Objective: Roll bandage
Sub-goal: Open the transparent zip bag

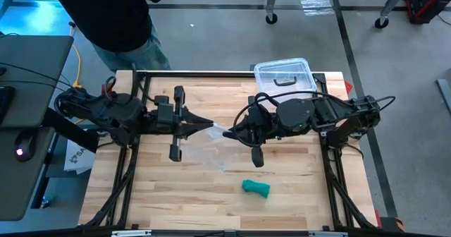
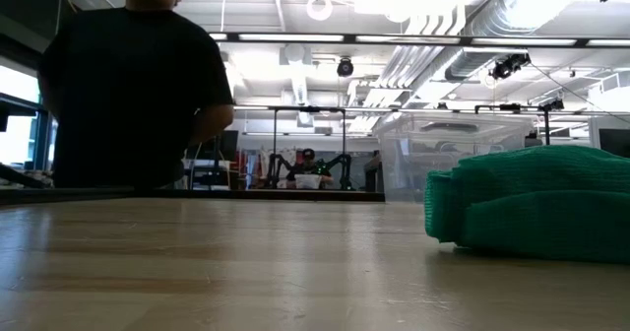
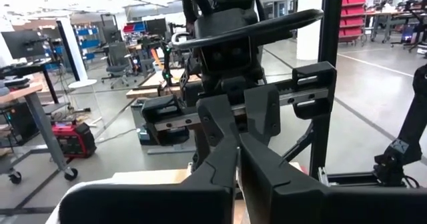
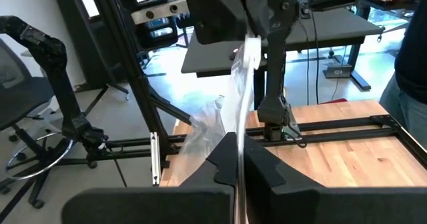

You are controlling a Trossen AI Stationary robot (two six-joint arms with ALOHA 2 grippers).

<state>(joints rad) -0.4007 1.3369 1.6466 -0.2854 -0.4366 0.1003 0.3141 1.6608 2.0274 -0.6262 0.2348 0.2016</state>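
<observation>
- Our left gripper (image 1: 209,123) is pinched shut at mid-table, its tips pointing toward the right arm; in the left wrist view the two fingers (image 3: 220,164) lie pressed together, and we cannot tell whether they catch any plastic.
- Our right gripper (image 1: 229,132) faces it, tips almost meeting, closed on the clear plastic bag (image 4: 241,84), which the right wrist view shows running as a thin sheet from between its fingers toward the other arm.
- The loose part of the bag hangs in the air just below both grippers, well short of anything green.
- The bandage (image 1: 256,187) lies as a small green roll near the table's front edge, below the right gripper and apart from the bag; the low view shows it resting flat on the wood (image 2: 527,205), rolled up rather than spread out.
- A clear box (image 1: 285,77) with a black handle sits at the far edge behind the right arm, and a person (image 2: 133,85) in a dark shirt stands past the left far corner.
- To do this step well, we judge we should hold the bag's mouth steady and taut between both grippers, keep it clear of the roll, and avoid tugging so hard that the thin plastic slips or tears.
</observation>
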